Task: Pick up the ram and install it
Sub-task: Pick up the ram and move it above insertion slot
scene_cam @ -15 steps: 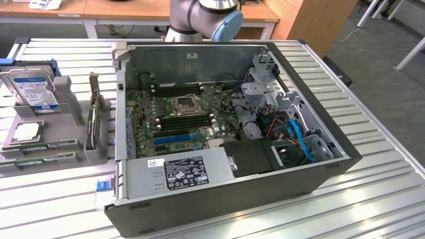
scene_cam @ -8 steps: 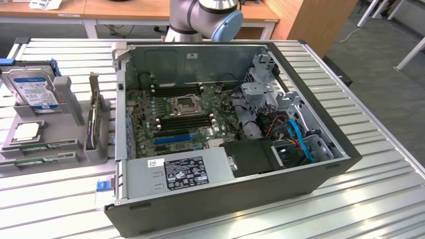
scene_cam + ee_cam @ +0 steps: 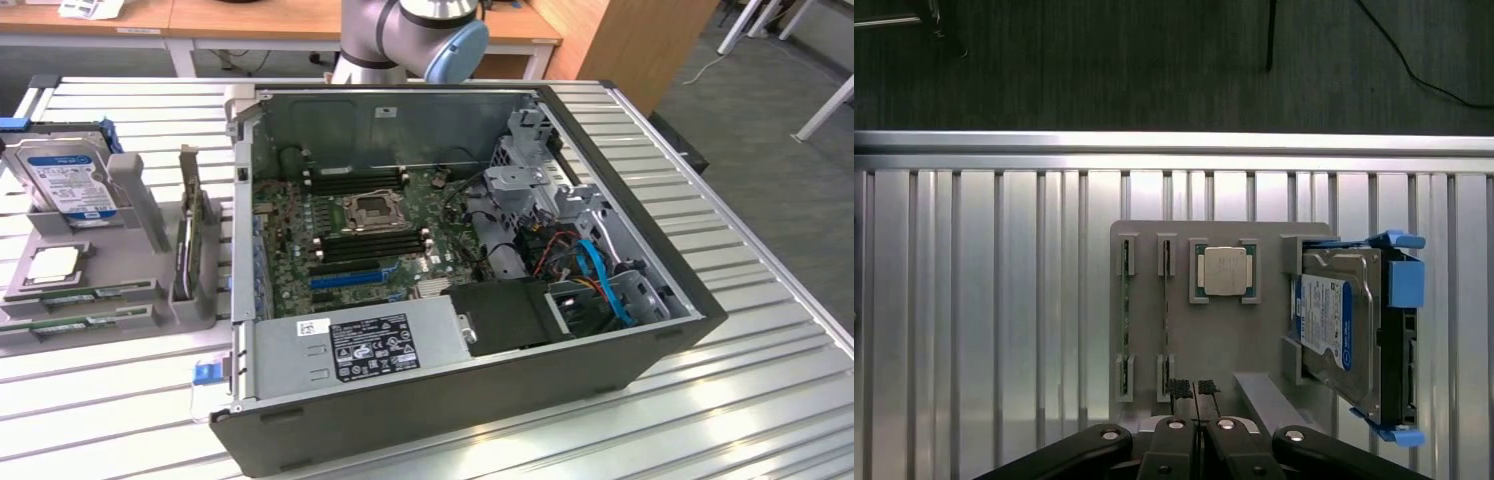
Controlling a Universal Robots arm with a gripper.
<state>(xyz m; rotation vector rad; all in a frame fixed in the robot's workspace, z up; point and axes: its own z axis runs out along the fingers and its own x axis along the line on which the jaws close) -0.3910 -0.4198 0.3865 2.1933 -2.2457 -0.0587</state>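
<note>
I am hovering over the grey holder (image 3: 1214, 340) on the slatted table (image 3: 984, 330). It is keeping each part in a pocket of its own, so nothing is sliding about and every piece is offering an edge to grab. The ram (image 3: 1126, 318) is standing on its long edge between two pairs of small brackets, thin green side up and well apart from the open computer case (image 3: 400, 420), whose black memory slots (image 3: 371, 243) are lying bare beside the processor socket. In the exterior view the ram (image 3: 91, 294) is showing as a green strip at the holder's near end. A loose processor (image 3: 1224, 271) is sitting in the middle pocket, and the hard drive (image 3: 1342, 330) is leaning in its cradle. My claw (image 3: 1192, 388) is pressing its fingertips together around nothing — touching no part, and hanging above the holder's edge, just beside the bracket rows.
</note>
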